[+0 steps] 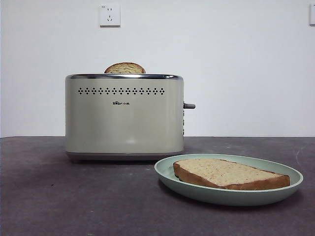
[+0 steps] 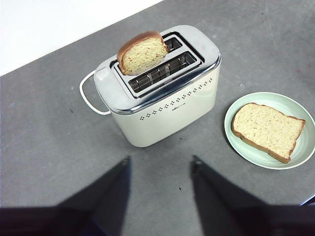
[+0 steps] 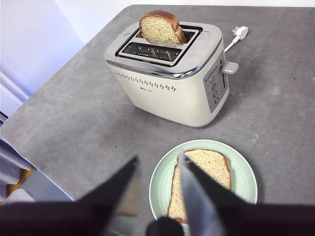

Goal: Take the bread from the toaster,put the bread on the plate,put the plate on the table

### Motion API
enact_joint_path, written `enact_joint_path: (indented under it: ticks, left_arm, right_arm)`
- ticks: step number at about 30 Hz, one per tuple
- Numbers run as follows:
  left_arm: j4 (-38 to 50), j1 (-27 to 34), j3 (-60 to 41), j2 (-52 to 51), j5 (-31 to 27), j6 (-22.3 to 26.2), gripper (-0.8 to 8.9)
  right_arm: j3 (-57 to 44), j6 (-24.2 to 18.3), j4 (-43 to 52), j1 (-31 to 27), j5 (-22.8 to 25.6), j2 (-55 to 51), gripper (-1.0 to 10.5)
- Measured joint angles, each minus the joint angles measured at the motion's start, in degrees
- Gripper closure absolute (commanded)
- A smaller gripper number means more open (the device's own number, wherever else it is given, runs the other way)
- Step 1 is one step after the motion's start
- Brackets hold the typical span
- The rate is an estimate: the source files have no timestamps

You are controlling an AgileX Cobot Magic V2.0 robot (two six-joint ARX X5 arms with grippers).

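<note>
The bread [image 1: 224, 172] lies flat on the mint-green plate [image 1: 231, 197], which rests on the dark grey table [image 1: 74, 196] in front of and to the right of the cream toaster [image 1: 124, 123]. The left wrist view shows the bread [image 2: 268, 130], the plate [image 2: 275, 101] and the toaster [image 2: 172, 105]; my left gripper [image 2: 160, 162] hangs open and empty above the table, short of the toaster. In the right wrist view my right gripper [image 3: 158, 160] is open and empty above the near edge of the plate [image 3: 243, 182] and bread [image 3: 204, 169], the toaster [image 3: 172, 93] beyond. No arm shows in the front view.
A darker domed slice [image 1: 125, 68] stands in the toaster's far slot [image 2: 142, 52]. The grey lever [image 1: 189, 105] sticks out on the toaster's right side. A white cord and plug [image 3: 239, 33] lie behind the toaster. A wall outlet [image 1: 109, 14] is above.
</note>
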Motion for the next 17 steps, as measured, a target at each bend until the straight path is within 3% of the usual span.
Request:
enact_joint_path:
  ticks: [17]
  left_arm:
    - [-0.1, 0.0, 0.0, 0.5, 0.0, 0.0, 8.21]
  right_arm:
    - [0.0, -0.3, 0.4, 0.0, 0.3, 1.3, 9.5]
